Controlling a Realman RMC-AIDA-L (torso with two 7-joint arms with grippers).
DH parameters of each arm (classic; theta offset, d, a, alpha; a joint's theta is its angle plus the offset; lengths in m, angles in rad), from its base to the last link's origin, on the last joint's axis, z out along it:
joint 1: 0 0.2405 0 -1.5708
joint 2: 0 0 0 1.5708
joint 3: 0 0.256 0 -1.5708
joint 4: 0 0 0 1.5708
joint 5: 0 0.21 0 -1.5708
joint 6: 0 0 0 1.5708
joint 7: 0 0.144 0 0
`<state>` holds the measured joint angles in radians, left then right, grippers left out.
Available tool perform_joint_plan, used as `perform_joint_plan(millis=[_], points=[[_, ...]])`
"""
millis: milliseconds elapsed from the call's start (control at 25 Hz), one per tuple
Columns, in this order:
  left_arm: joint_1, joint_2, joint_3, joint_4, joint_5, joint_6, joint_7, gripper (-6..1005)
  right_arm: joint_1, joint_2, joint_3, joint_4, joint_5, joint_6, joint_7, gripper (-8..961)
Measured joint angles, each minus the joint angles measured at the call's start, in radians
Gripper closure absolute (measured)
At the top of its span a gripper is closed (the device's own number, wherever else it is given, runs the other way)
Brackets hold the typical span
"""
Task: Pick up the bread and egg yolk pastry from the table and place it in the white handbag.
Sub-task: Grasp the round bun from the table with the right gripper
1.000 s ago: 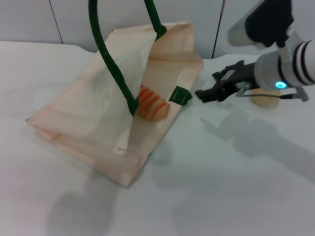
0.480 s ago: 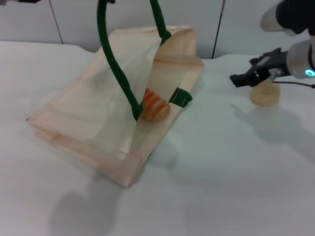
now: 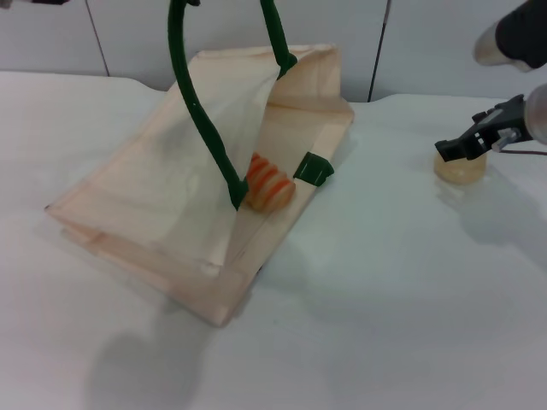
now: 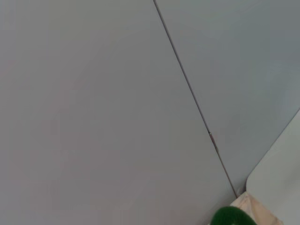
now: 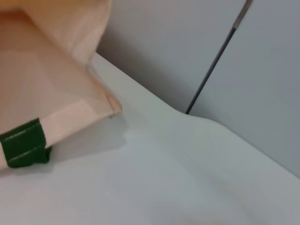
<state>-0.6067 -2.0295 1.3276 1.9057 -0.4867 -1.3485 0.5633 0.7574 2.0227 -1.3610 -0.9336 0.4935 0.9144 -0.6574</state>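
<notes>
The white handbag (image 3: 154, 196) lies tilted on the table with its mouth held open. Its dark green handles (image 3: 201, 120) run up out of the top of the head view, and the left gripper is out of sight above them. The striped bread (image 3: 270, 184) rests inside the bag's mouth, beside a green handle patch (image 3: 313, 168). The egg yolk pastry (image 3: 461, 171) sits on the table at the far right. My right gripper (image 3: 455, 149) hovers open just over its near side, holding nothing. The bag's corner (image 5: 56, 93) also shows in the right wrist view.
A white table (image 3: 367, 299) stretches in front of and to the right of the bag. Grey wall panels (image 3: 427, 43) stand close behind the bag and the pastry. A green handle (image 4: 230, 216) fills a corner of the left wrist view.
My right gripper has drawn back from the bag's mouth to the right and now hangs over the egg yolk pastry. The bread has settled slightly inside the bag.
</notes>
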Motion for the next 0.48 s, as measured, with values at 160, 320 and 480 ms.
perform_joint_plan(millis=[160, 320, 480], points=[[-0.001, 0.000, 0.001, 0.000, -0.004, 0.000, 0.004, 879, 0.014, -0.001, 0.001, 0.062, -0.001, -0.041, -0.002, 215], [-0.003, 0.000, 0.002, -0.001, -0.005, -0.001, 0.005, 879, 0.031, -0.001, 0.003, 0.123, -0.001, -0.085, -0.004, 213], [-0.004, 0.000, 0.006, -0.003, -0.005, -0.001, 0.005, 879, 0.038, -0.001, 0.003, 0.157, 0.003, -0.124, -0.005, 212]])
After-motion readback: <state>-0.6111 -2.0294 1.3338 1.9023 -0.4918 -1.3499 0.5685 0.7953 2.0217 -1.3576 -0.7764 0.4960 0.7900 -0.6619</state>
